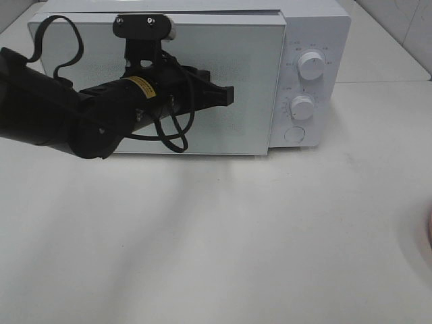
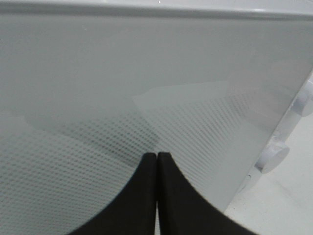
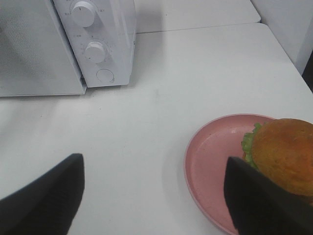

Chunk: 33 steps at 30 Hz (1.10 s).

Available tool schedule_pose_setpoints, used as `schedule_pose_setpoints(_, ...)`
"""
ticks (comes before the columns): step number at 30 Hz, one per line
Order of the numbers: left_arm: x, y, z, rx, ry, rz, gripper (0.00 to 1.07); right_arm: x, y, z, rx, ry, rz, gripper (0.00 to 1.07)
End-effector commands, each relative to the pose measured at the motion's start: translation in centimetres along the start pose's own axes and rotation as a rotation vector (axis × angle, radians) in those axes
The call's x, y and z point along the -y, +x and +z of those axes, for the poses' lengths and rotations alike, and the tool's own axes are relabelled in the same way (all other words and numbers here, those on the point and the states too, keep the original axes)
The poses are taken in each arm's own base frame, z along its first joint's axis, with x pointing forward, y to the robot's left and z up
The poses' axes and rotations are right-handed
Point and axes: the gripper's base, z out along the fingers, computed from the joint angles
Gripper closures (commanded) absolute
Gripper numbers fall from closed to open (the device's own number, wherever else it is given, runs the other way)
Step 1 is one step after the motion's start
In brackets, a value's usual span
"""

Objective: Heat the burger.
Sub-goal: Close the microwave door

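The burger (image 3: 286, 152), with a glossy brown bun and green lettuce, sits on a pink plate (image 3: 210, 171) in the right wrist view; in the high view only a sliver of the plate (image 1: 428, 236) shows at the right edge. The white microwave (image 1: 202, 74) stands at the back with its door nearly closed. My left gripper (image 1: 229, 96) is shut and empty, its tips at the door (image 2: 156, 155). My right gripper (image 3: 154, 196) is open and empty, above the table beside the plate; it is out of the high view.
The microwave's two knobs (image 1: 310, 64) and round button (image 1: 293, 133) are on its right panel, also seen in the right wrist view (image 3: 84, 12). The white table (image 1: 216, 236) spreads in front. A wall edge stands at the far right (image 3: 293, 24).
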Motion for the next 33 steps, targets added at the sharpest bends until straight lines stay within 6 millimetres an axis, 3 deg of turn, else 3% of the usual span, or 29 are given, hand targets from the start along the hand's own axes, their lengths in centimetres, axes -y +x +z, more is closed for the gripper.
schedule_pose_setpoints(1,-0.4,-1.4,1.1,0.076,-0.029,-0.044,1.07,0.0,0.1,-0.4,0.034,-0.001,-0.005,0.31)
schedule_pose_setpoints(8,0.0,-2.3,3.2,0.091,-0.017,-0.052,1.07,0.0,0.1,-0.4,0.034,-0.001,-0.005,0.31)
schedule_pose_setpoints(15,0.2,-2.9,4.1,0.112,-0.014,-0.056,1.07,0.0,0.1,-0.4,0.034,-0.001,-0.005,0.31)
schedule_pose_setpoints(25,1.5,-2.9,3.4,-0.006,0.022,-0.044,1.07,0.0,0.1,-0.4,0.034,-0.001,-0.005,0.31)
schedule_pose_setpoints(33,2.9,-2.5,0.9,-0.112,0.056,-0.033,1.07,0.0,0.1,-0.4,0.034,-0.001,-0.005,0.31)
